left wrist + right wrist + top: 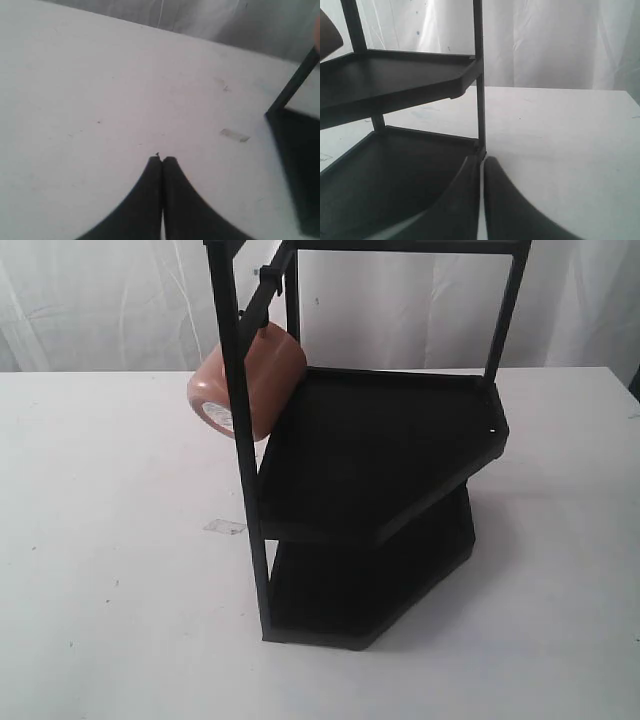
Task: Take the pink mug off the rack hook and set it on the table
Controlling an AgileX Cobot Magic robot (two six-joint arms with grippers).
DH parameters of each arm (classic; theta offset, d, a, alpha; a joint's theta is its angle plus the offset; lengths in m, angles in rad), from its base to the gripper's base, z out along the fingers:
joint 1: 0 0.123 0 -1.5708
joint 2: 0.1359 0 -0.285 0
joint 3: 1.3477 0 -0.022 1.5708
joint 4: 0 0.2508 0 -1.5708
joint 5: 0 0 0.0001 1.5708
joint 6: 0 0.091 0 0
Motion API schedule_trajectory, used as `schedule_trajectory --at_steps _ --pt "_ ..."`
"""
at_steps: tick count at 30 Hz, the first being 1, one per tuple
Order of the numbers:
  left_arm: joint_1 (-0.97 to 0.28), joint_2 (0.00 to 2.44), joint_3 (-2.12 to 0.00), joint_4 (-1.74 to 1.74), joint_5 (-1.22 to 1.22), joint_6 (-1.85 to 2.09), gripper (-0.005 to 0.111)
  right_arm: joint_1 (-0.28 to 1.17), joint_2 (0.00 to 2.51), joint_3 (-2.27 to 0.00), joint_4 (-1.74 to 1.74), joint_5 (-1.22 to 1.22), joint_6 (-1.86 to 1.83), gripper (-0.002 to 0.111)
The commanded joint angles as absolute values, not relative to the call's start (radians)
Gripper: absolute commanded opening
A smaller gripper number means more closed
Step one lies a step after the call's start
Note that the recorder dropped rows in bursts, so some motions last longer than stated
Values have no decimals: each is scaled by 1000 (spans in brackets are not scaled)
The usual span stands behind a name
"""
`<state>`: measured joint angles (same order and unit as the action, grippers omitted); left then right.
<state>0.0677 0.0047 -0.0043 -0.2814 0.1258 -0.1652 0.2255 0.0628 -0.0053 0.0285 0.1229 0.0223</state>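
Note:
The pink mug (250, 380) hangs tilted from the rack hook (270, 280) on the upper bar of the tall black rack (385, 450), its pale labelled base facing out to the left. The white table (110, 570) spreads below it. Neither arm shows in the exterior view. My left gripper (162, 159) is shut with nothing in it, low over bare table (100, 90), a rack post (295, 82) off to one side. My right gripper (482, 159) is shut and empty too, pointing toward the rack's lower shelf (395, 170) and a corner post (480, 100) from well short of them.
A small scrap of clear tape (224, 527) lies on the table left of the rack's front post; it also shows as a scrap (235, 135) in the left wrist view. White curtains (100, 300) hang behind the table.

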Motion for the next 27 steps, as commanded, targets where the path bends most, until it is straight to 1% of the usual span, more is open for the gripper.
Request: schedule_trajectory --at_steps 1,3,5,7,8,11,15,22,27 --pt "68 0 0 -403 63 -248 0 217 61 0 31 119 24 3" --pt "68 0 0 -406 47 -295 0 217 61 0 31 119 24 3" --pt "68 0 -25 -419 133 -344 0 217 61 0 31 119 24 3" --pt "68 0 -142 -434 301 -241 0 217 61 0 31 119 24 3" --pt "68 0 -215 -479 385 -124 0 217 61 0 31 119 24 3" --pt "68 12 -366 -585 537 83 0 217 61 0 31 119 24 3" --pt "68 134 -496 -598 690 114 0 217 61 0 31 119 24 3" --pt "65 413 -583 -639 716 268 0 217 61 0 31 119 42 3" --pt "17 611 -614 -820 670 534 0 217 61 0 29 119 42 3"
